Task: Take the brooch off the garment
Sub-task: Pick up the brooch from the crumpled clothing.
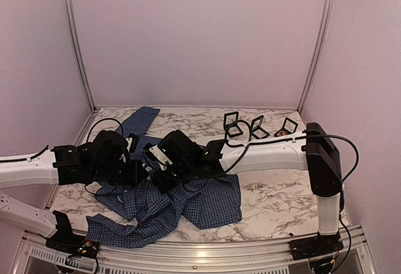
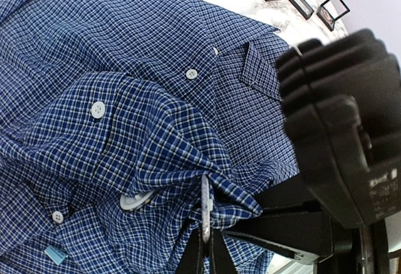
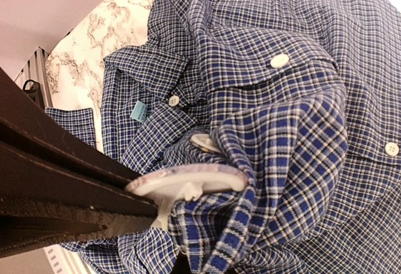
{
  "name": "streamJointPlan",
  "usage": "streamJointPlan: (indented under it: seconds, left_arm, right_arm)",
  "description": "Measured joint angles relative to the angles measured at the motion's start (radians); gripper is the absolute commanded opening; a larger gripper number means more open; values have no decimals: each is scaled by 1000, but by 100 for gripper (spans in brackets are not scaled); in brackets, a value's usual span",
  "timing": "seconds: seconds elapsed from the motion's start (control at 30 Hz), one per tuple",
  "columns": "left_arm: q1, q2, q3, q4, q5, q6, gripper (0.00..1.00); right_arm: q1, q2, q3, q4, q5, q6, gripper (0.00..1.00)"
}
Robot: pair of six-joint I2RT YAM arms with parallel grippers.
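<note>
Both my grippers were closed at one bunched fold of the garment (image 3: 282,130). My left gripper pinched the brooch (image 3: 188,179), a thin pale disc at its fingertips with the coloured face hidden. My right gripper nipped the fold just beside it, perhaps the disc's rim too. Small, stiff and light, the brooch seemed likely to slip, so the rim looked the place to hold; the soft garment would drag along. Both forearms lay low, wrists meeting tip to tip.
</note>
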Motion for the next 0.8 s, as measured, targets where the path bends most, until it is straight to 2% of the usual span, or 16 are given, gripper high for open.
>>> streamJointPlan:
  seconds: [0.37, 0.8]
  left_arm:
    - [18, 24, 59, -48, 37, 69, 0]
    - [195, 86, 59, -7, 418, 202, 0]
  right_arm:
    - [0, -15, -46, 43, 31, -26, 0]
    - [-19, -70, -158, 137, 53, -108, 0]
